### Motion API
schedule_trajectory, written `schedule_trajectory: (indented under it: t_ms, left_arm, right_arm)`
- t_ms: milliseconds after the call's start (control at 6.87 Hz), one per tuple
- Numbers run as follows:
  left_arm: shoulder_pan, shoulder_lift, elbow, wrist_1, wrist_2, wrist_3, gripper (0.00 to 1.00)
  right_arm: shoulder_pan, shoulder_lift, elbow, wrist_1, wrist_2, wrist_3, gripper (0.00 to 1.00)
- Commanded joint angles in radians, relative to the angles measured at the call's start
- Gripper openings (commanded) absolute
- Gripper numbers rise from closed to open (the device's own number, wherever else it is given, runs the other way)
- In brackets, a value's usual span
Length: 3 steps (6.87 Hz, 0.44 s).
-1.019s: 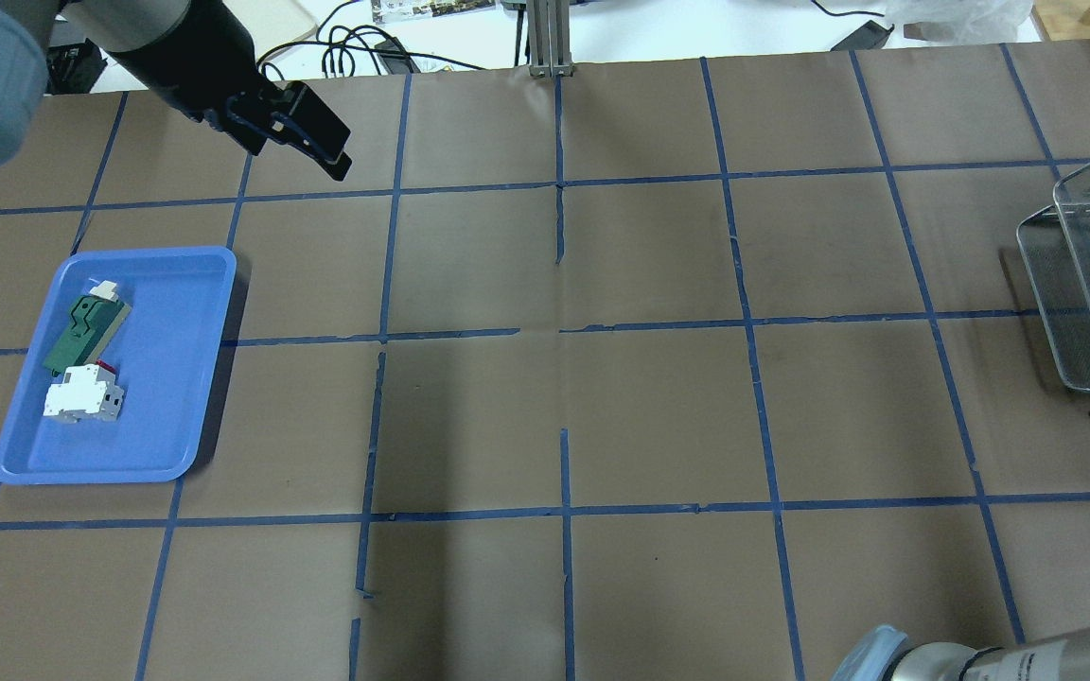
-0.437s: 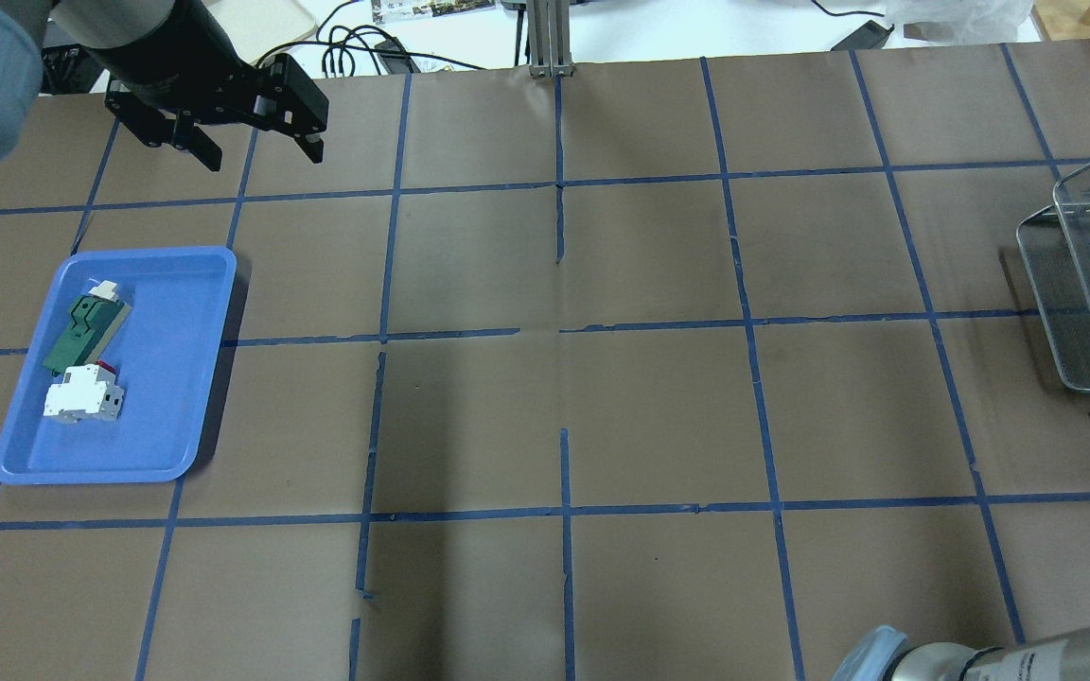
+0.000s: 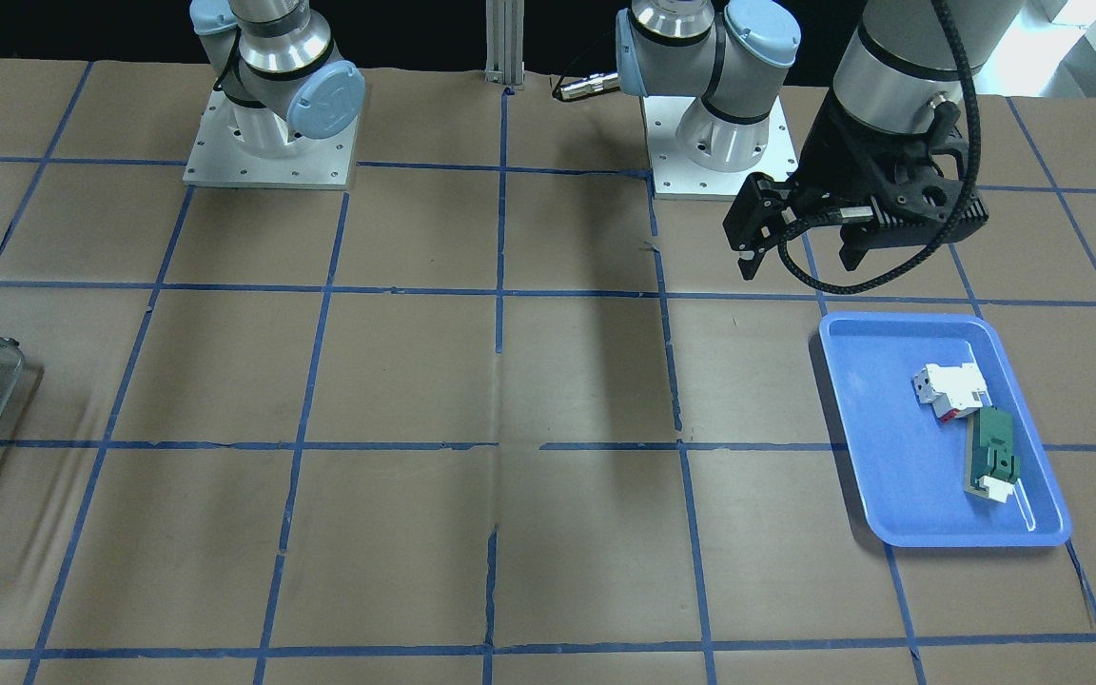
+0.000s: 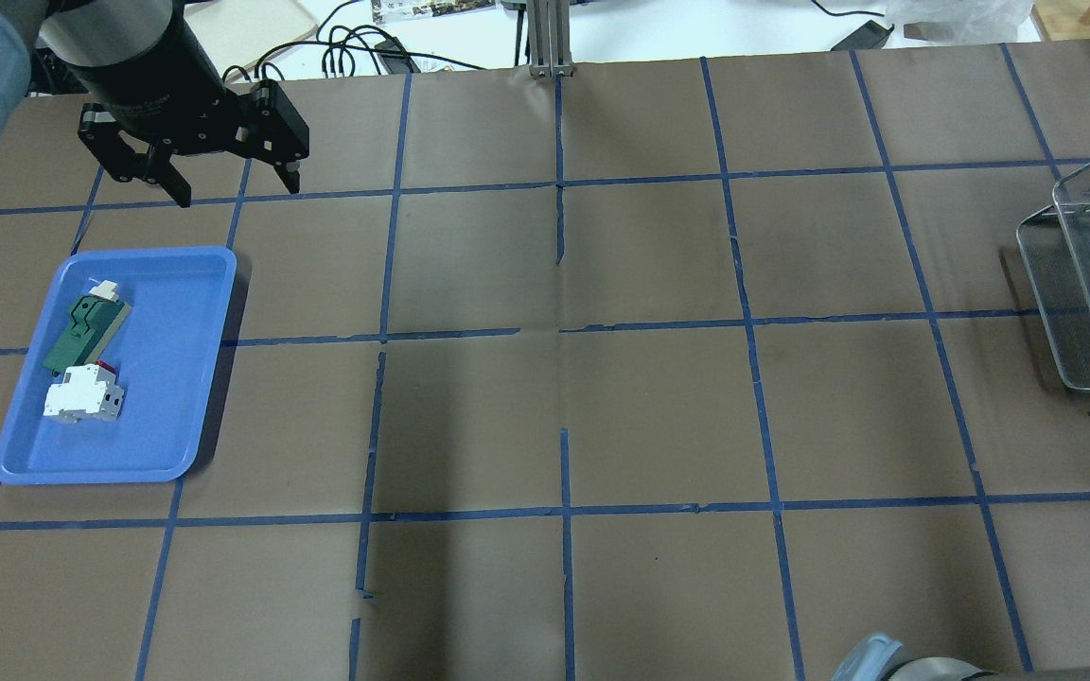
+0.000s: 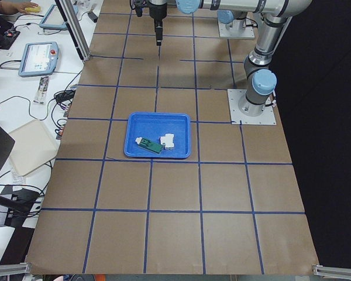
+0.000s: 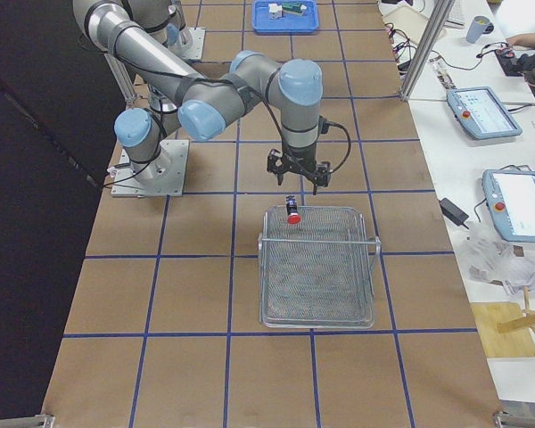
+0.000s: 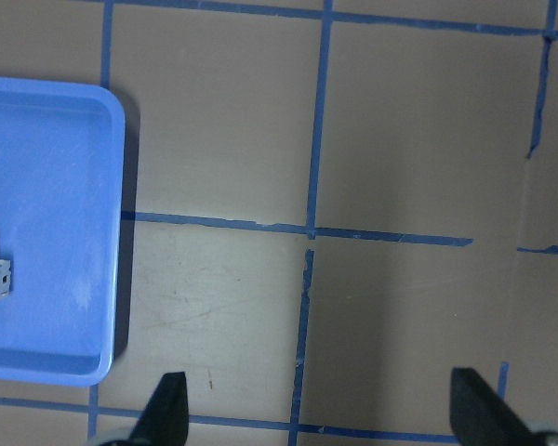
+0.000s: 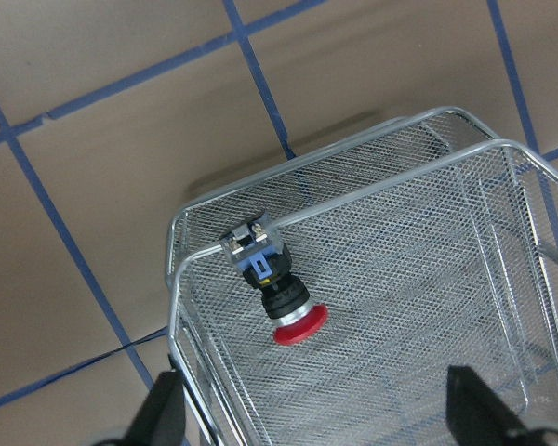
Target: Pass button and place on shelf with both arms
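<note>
The button (image 8: 277,288), with a red cap, a black body and a blue-green terminal end, lies on its side on the mesh of the shelf (image 8: 418,307), near a corner. It also shows in the exterior right view (image 6: 293,214). My right gripper (image 8: 314,390) is open above it and does not touch it. The shelf shows at the right edge of the overhead view (image 4: 1089,284). My left gripper (image 4: 236,189) is open and empty. It points down, high over the table by the blue tray's far end, and also shows in its wrist view (image 7: 318,400).
A blue tray (image 4: 176,378) at the table's left holds a white block with red (image 4: 81,395) and a green-and-white flat part (image 4: 86,331). A metal post (image 4: 550,38) stands at the far edge. The brown table has blue tape lines.
My left gripper has turned somewhat and faces down with its fingers spread. It has moved left and nearer the blue tray. The right arm's elbow has slid lower in the overhead view.
</note>
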Motion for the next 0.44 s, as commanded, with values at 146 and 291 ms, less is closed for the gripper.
schedule_trajectory:
  t_ms: [146, 291]
  left_arm:
    - [-0.012, 0.013, -0.006, 0.003, -0.044, 0.010, 1.00]
    - [-0.020, 0.012, -0.005, 0.000, -0.044, 0.010, 1.00]
  right_arm:
    - [0.207, -0.084, -0.010, 0.092, 0.003, 0.335, 1.00]
    - [0.315, -0.082, -0.010, 0.120, 0.044, 0.610, 1.00]
